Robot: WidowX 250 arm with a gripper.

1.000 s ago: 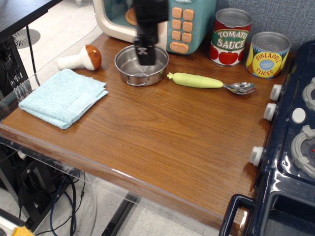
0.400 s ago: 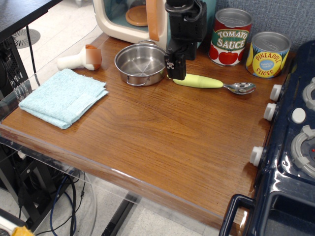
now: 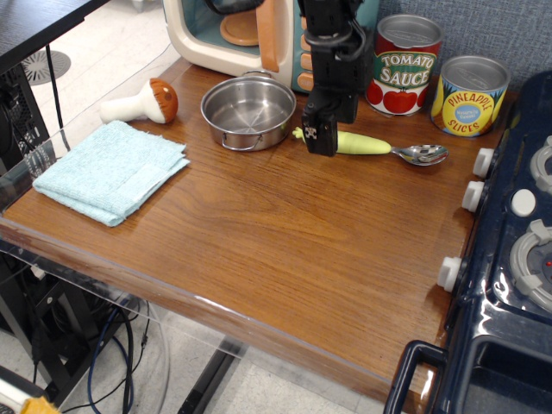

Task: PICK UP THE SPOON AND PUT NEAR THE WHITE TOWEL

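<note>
The spoon [image 3: 366, 144] lies on the wooden table behind its middle, pale yellow-green handle to the left and silver bowl to the right, just right of the steel pot. My gripper [image 3: 321, 138] hangs straight down over the left part of the handle and hides it; only the handle's tip shows to its left. The fingers [image 3: 320, 129] read as one dark block, so I cannot tell whether they are open or closed on the handle. The white towel [image 3: 108, 170], a folded pale blue cloth, lies at the table's left edge, far from the spoon.
A steel pot [image 3: 248, 110] stands left of the gripper. A brown-capped mushroom toy [image 3: 142, 103] lies behind the towel. A toy microwave [image 3: 259, 30], a tomato sauce can [image 3: 405, 65] and a pineapple can [image 3: 470, 95] line the back. A toy stove [image 3: 517, 241] borders the right.
My gripper has moved from above the pot to the right and down onto the left part of the spoon's handle. The spoon, towel and pot have not moved.
</note>
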